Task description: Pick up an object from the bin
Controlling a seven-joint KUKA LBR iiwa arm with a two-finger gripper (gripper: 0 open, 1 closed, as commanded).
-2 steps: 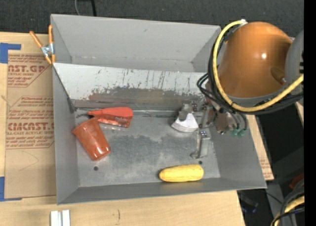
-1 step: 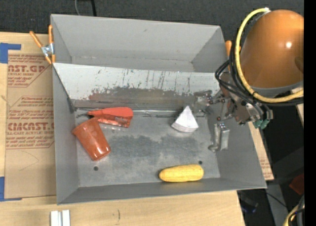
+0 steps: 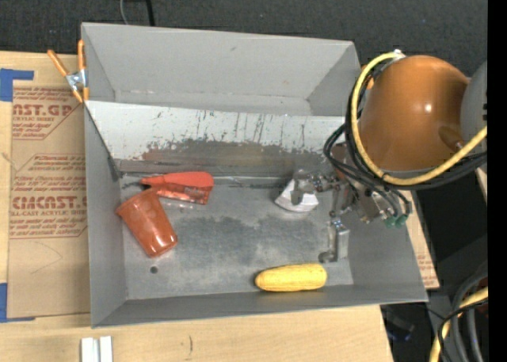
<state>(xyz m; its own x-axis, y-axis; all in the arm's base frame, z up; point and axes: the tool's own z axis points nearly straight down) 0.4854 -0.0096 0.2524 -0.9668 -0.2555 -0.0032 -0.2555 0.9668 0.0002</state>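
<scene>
— Grey bin (image 3: 103, 218): what lies in it?
— Orange cup (image 3: 147, 223) on its side at 9 o'clock, a red tool (image 3: 184, 184) just above it at 10, a yellow corn cob (image 3: 291, 277) at 5.
— And the claw (image 3: 334, 234)?
— Low at 4 o'clock, under the arm's orange cover (image 3: 412, 111). Wide or narrow, I cannot tell.
— Nearest thing?
— A pale, silvery lump (image 3: 295, 197) close at the claw's 10 o'clock; touching or not, I cannot tell. The cob lies near, at its 7.
</scene>
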